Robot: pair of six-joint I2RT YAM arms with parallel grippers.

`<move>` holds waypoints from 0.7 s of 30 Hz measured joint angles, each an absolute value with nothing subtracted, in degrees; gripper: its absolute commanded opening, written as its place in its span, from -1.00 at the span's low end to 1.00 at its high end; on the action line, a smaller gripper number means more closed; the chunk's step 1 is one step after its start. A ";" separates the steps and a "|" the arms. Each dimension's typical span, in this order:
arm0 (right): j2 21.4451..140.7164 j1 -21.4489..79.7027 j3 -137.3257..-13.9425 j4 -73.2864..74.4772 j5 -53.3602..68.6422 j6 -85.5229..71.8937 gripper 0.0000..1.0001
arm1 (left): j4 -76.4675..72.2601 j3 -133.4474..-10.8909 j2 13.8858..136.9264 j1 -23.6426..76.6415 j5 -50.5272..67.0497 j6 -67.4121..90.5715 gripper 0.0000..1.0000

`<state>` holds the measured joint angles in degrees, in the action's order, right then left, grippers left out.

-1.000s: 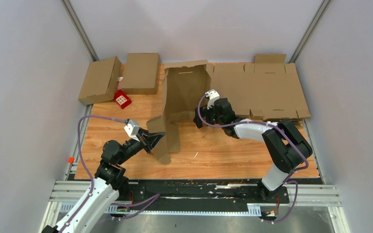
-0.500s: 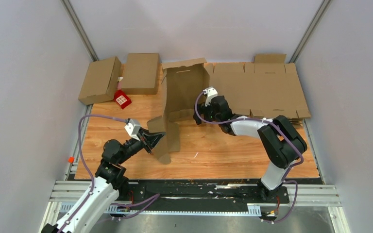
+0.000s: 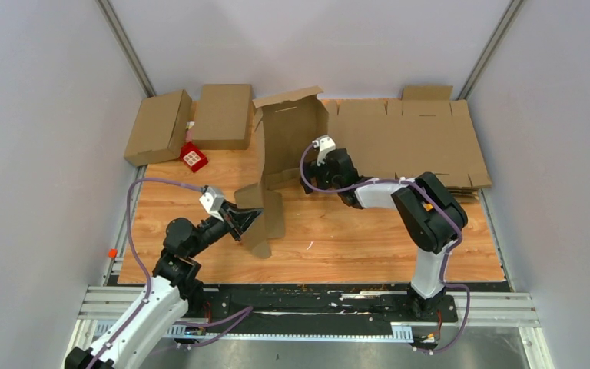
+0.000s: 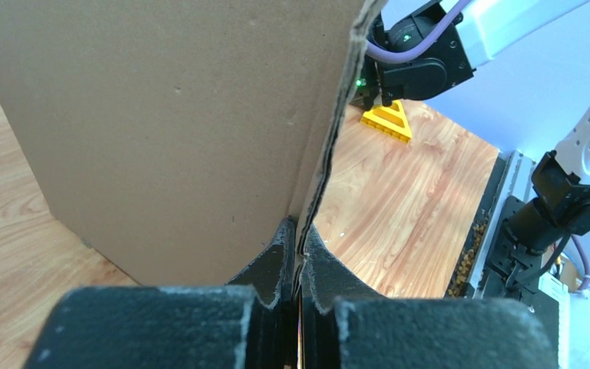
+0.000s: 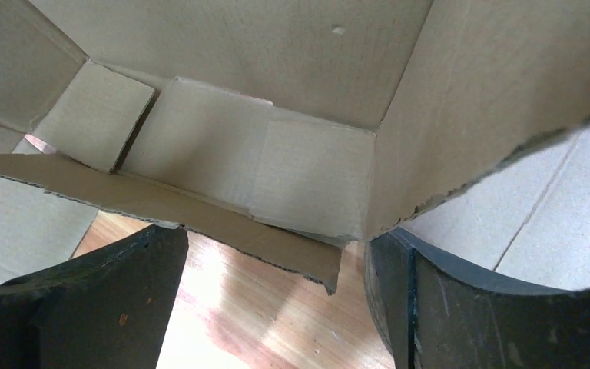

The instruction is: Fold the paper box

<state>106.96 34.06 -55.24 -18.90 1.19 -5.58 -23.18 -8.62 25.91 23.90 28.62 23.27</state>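
The brown paper box [image 3: 288, 142] stands half formed in the middle of the table, its walls raised and a flap [image 3: 263, 219] hanging toward the front. My left gripper [image 3: 247, 221] is shut on that flap's edge; in the left wrist view the cardboard edge [image 4: 330, 138] runs up from between the pinched jaws [image 4: 299, 238]. My right gripper [image 3: 313, 171] is open at the box's right front corner. The right wrist view looks into the box's inside [image 5: 276, 161], with a bottom flap's corner [image 5: 315, 261] between the spread fingers [image 5: 422, 300].
A stack of flat cardboard blanks [image 3: 419, 142] lies at the back right. Two folded boxes [image 3: 157, 127] [image 3: 223, 115] sit at the back left with a small red object [image 3: 193, 157] beside them. A yellow part [image 4: 388, 123] shows under the right arm.
My right gripper has moved left and toward the back, up against the box's corner. The box's walls have risen and shifted back a little. My left gripper holds the flap in place.
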 measured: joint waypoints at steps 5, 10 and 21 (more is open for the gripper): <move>107.81 34.06 -55.09 -20.75 1.89 -4.73 0.86 | -22.33 -9.43 26.87 23.92 27.79 23.27 -0.94; 105.19 34.06 -52.10 -22.63 1.74 -4.73 0.94 | -16.56 -12.21 24.64 23.90 23.70 23.27 -0.94; 99.11 33.04 -58.43 -17.78 -7.11 -7.88 0.08 | -6.48 -16.51 21.39 23.90 16.49 23.29 -0.94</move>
<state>99.11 33.04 -58.43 -17.78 -7.11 -7.88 -6.48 -16.51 21.39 23.90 16.49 23.29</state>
